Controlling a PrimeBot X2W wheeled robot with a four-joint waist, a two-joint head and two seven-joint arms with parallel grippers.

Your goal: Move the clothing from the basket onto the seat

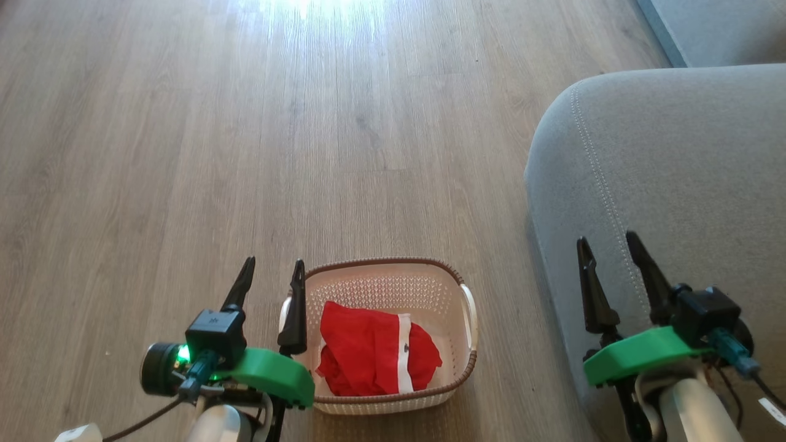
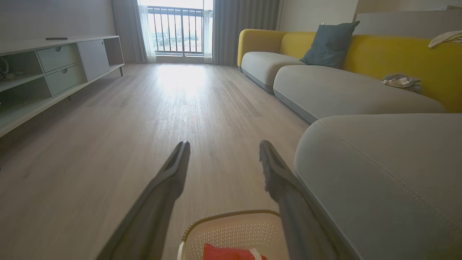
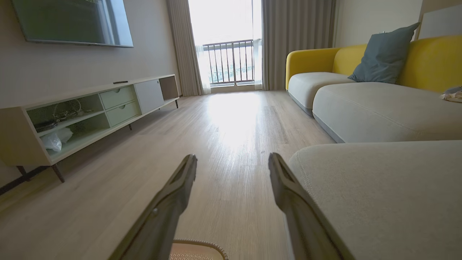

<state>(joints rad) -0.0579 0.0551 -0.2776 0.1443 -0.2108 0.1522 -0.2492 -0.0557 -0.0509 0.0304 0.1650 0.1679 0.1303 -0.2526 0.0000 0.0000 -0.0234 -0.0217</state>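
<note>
The big grey seat (image 1: 675, 184) is on the right side, with nothing red on it. The basket (image 1: 381, 265) sits bottom middle on the floor (image 1: 184, 153), red clothing (image 1: 368, 356) bunched inside. The left hand (image 1: 274, 263) and right hand (image 1: 607, 238) both have fingers apart, holding nothing. The job looks just begun; next a hand should dip in and pinch the clothing.

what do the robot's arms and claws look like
The left claw and right claw each have two long dark tapering fingers on a bright green mount with a black boxy camera. Teal plugs and dark cables trail off; forearms are pale. A green light glows on the left.
</note>
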